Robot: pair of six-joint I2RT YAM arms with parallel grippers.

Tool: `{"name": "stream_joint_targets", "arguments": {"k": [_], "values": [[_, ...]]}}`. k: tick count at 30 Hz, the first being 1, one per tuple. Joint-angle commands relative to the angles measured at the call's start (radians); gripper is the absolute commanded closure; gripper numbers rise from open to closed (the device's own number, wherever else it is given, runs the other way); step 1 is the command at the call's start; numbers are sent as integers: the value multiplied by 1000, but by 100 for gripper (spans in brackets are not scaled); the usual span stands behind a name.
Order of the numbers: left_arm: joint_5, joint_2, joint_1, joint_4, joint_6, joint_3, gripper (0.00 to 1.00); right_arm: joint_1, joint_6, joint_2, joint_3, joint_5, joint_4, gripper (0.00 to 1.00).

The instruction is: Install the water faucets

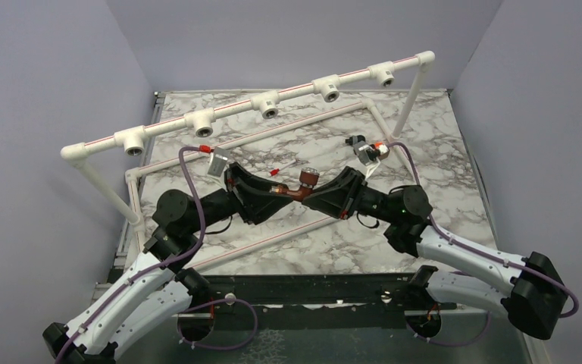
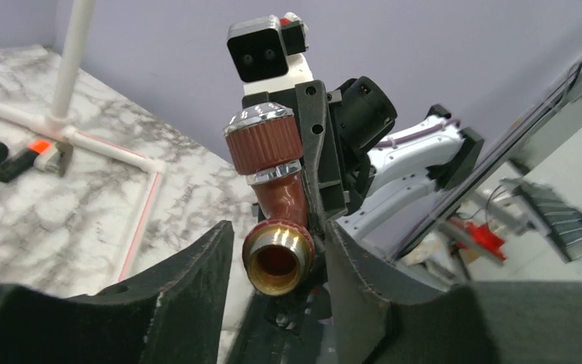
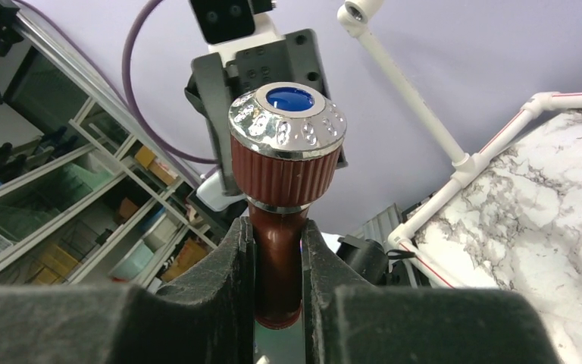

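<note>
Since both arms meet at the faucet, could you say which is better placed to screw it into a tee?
Probably the right arm: its jaws clamp the faucet by the neck, while those of the left arm flank the threaded end.

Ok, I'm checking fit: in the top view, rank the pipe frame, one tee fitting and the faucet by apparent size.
Largest: white pipe frame.
Then tee fitting and faucet look about alike; the faucet is partly covered, so I leave them unranked.

Robotics lab test cell, plain lavender panel walls (image 1: pixel 38 76) enclosing a marble-patterned table (image 1: pixel 455 144), white pipe frame (image 1: pixel 235 110) rigged as fixture, metal storage shelves (image 3: pixel 45 174) with bins beyond
</note>
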Motion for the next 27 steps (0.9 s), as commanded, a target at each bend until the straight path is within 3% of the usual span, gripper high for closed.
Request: {"name": "stream_joint_targets", "arguments": {"k": [1,4,7,18,27], "values": [[-35,-6,-4,-46,36,17,36,-2,-66,-62,19,46,-42,99],[-68,0,-3,-116,82,60,15,-2,-143,-110,43,72,-159,99],[-120,10,-3,-189,130,110,5,-2,-242,-160,84,108,-305,99],[-302,164,-4,-460,335,413,1,-3,-703,-249,316,432,-874,99],[-491,323,-3,-559,499,678,1,-2,-953,-252,376,739,-999,99]]}}
